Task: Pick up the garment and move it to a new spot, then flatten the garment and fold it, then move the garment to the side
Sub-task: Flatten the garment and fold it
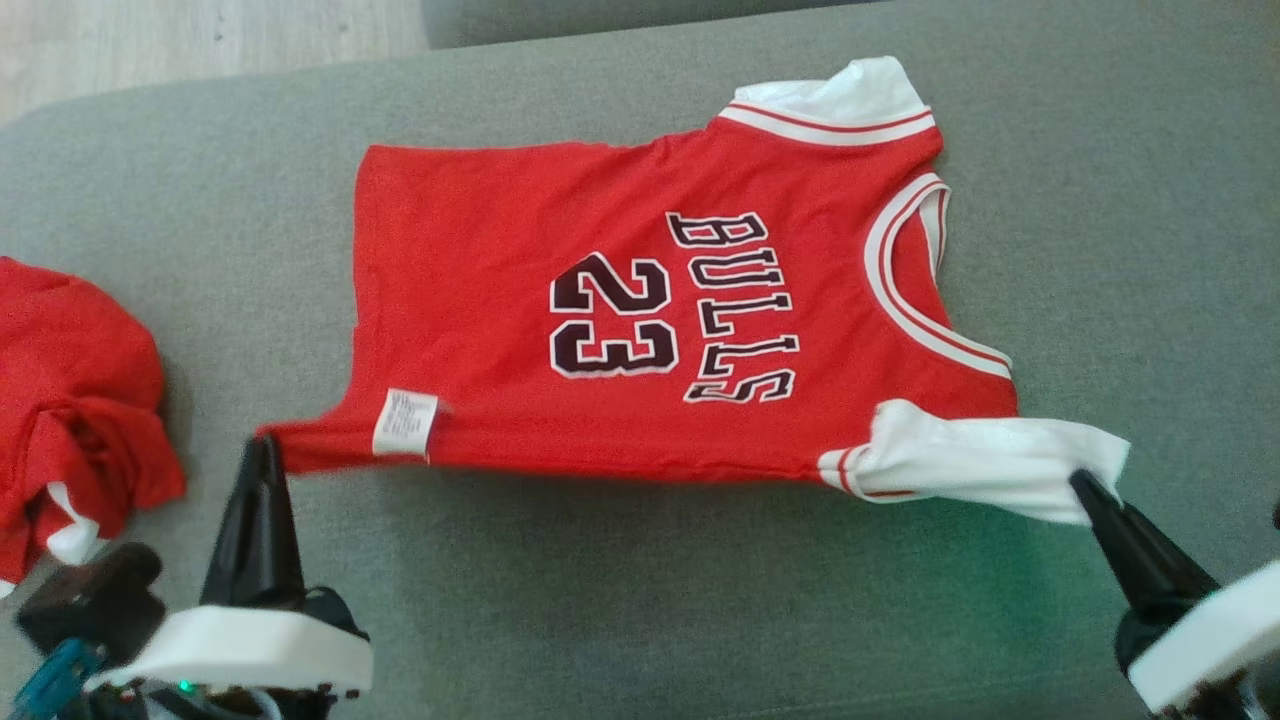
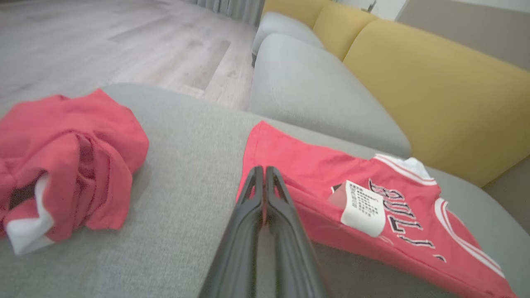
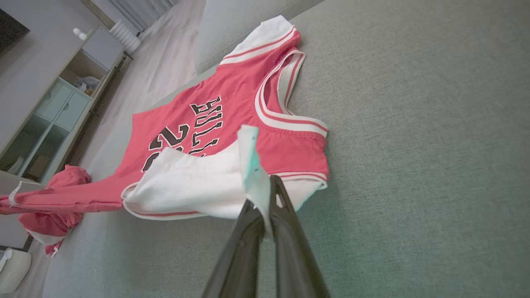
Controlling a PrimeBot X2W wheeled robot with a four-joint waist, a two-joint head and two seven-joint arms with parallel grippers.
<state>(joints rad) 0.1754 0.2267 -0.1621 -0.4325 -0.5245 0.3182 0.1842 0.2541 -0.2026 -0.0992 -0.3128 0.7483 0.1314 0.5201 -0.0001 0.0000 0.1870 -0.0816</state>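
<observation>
The garment (image 1: 520,250) is a red jersey with white sleeves and "BULLS 23" in black, spread on a grey cushion, its near edge lifted off the fabric. My left gripper (image 1: 266,442) is shut on the garment's near hem corner, beside a white care label (image 1: 405,423). From the left wrist, that gripper (image 2: 263,169) pinches the red hem of the garment (image 2: 306,165). My right gripper (image 1: 1080,482) is shut on the white sleeve (image 1: 985,455). In the right wrist view the same gripper (image 3: 261,198) clamps the garment (image 3: 232,107) by its raised sleeve tip.
A second red garment (image 1: 70,390) lies crumpled at the left edge of the grey cushion (image 1: 700,600). A yellow sofa back (image 2: 434,91) and a further grey seat (image 2: 306,87) stand beyond. Wooden floor (image 2: 103,41) lies past the cushion's far edge.
</observation>
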